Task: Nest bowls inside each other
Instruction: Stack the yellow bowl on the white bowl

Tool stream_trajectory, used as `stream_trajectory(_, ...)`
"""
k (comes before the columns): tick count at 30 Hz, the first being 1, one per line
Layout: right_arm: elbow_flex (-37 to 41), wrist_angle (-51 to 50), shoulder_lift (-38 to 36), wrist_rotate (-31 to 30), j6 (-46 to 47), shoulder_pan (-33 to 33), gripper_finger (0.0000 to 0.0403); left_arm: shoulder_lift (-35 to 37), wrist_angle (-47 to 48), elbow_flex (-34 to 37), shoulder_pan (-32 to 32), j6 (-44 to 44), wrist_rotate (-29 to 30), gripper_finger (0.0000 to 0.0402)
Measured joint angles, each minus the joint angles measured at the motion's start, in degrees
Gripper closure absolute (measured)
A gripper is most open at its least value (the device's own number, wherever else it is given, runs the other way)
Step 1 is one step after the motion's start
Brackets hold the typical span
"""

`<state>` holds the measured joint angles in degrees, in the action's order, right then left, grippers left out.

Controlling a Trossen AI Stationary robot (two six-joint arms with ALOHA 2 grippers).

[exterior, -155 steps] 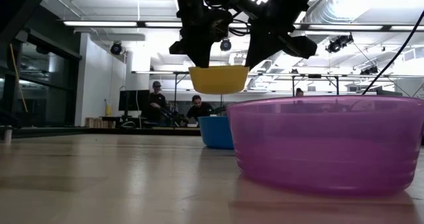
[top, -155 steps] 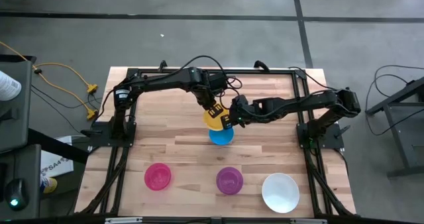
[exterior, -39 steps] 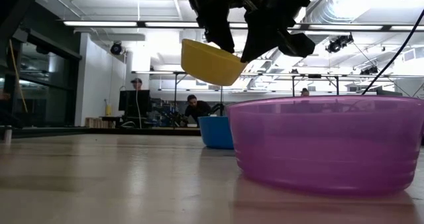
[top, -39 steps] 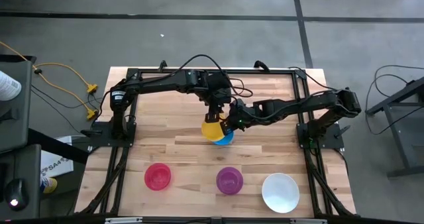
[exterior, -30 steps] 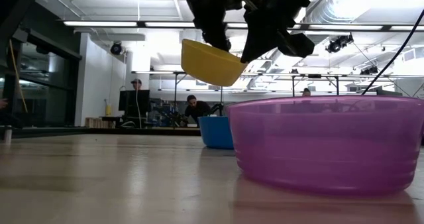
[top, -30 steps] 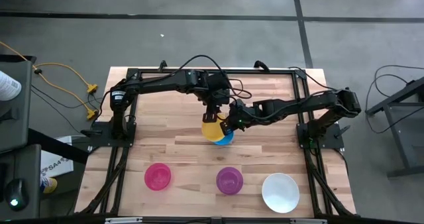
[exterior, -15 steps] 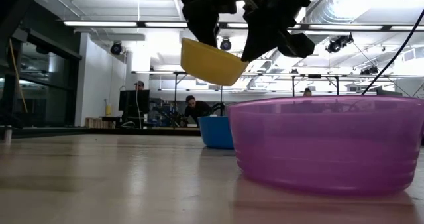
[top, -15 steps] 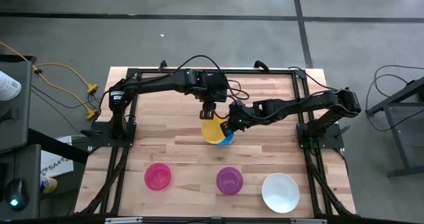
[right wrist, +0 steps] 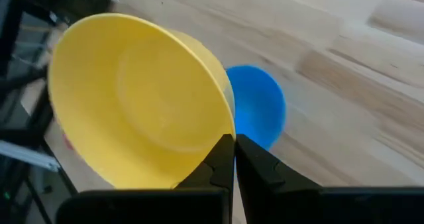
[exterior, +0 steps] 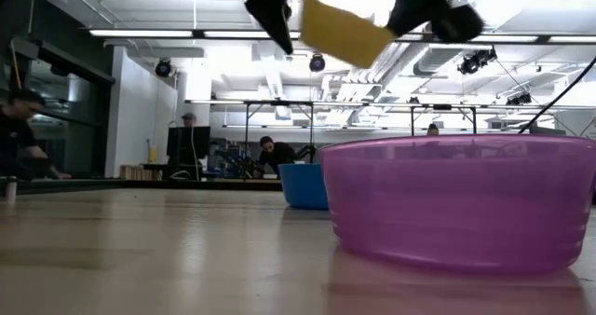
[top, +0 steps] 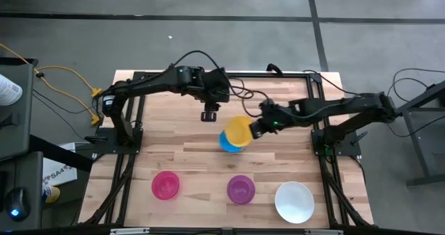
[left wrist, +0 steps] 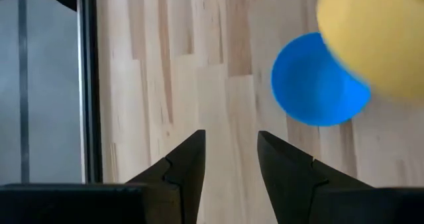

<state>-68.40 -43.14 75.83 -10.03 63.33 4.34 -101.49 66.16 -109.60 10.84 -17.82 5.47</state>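
High view: yellow bowl (top: 238,130) tilted in right gripper's (top: 254,131) clamped jaws, left gripper (top: 209,115) parted.

Looked like an open robotics lab or workshop: wooden table (top: 181,158) on grey concrete floor (top: 208,47), exposed ceiling ducts (exterior: 521,7), strip lights (exterior: 149,33), people (exterior: 272,154) seated at workbenches behind.

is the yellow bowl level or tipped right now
Tipped: the yellow bowl hangs slanted, pinched at its rim by the right gripper.
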Motion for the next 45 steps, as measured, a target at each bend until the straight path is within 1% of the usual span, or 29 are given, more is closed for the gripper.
stream_trajectory(4,0.00,-5.91,-3.54,-0.48,-0.01,2.87,0.0400,1.01,2.88,0.04,-0.01,0.13,-1.19,0.0265)
stream_trajectory(8,0.00,-10.08,-6.10,-0.42,-2.08,6.29,0.0400,1.06,4.53,0.02,-0.03,0.27,-3.46,0.0265)
stream_trajectory(11,-0.02,-12.96,-7.41,-0.01,-4.04,9.02,0.0400,1.05,5.14,0.02,-0.04,0.29,-3.58,0.0265)
stream_trajectory(14,-0.02,-17.89,-8.54,0.11,-5.29,12.18,0.0400,1.05,5.40,0.02,-0.14,0.65,-3.60,0.0265)
stream_trajectory(20,-0.02,-25.55,-10.16,3.50,-4.52,19.41,0.0400,1.03,5.43,0.02,-0.13,3.10,-3.60,0.0265)
stream_trajectory(25,-0.02,-29.46,-10.18,6.23,-0.59,25.77,0.0400,0.98,5.39,0.02,-0.12,3.12,-3.60,0.0265)
stream_trajectory(32,-0.02,-30.59,-8.57,8.24,4.38,33.07,0.0400,0.96,4.75,0.04,-0.12,4.83,-3.60,0.0265)
stream_trajectory(41,-0.02,-30.27,-1.78,12.85,8.89,41.61,0.0400,0.94,2.72,0.07,-0.12,5.13,-3.60,0.0265)
stream_trajectory(45,-0.02,-28.59,0.90,13.43,10.32,44.50,0.0400,0.94,1.67,0.07,-0.12,6.17,-3.58,0.0265)
